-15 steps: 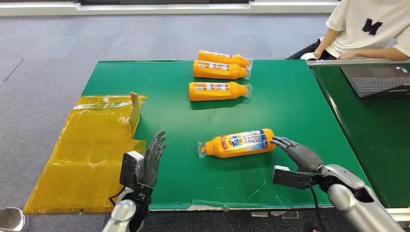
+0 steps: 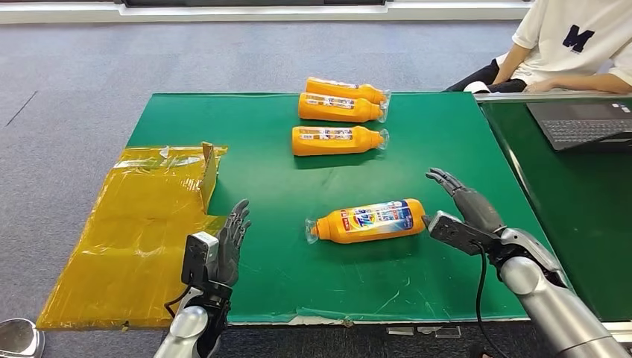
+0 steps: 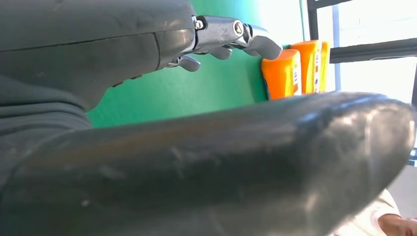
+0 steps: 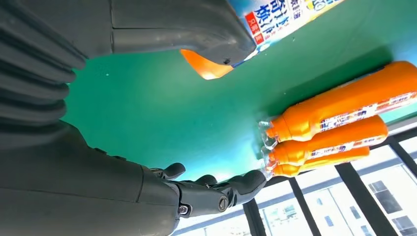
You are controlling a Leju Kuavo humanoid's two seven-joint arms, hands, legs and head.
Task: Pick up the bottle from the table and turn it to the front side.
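Note:
An orange bottle (image 2: 369,220) with a blue and white label lies on its side near the front of the green table (image 2: 447,149), its clear cap toward my left. My right hand (image 2: 462,201) hovers just past the bottle's base, fingers spread and holding nothing; the right wrist view shows the same bottle (image 4: 275,24) close by the thumb. My left hand (image 2: 231,239) stands at the table's front left with fingers straight and apart, well away from the bottle.
Three more orange bottles (image 2: 339,140) lie in a row at the table's far middle. Yellow plastic sheeting (image 2: 141,224) with a cardboard flap covers the left side. A person in a white shirt (image 2: 574,45) sits at the far right, beside a laptop (image 2: 581,123).
My right hand has lifted off the bottle's base and moved back and up, away from the table. The bottle and left hand have stayed nearly still.

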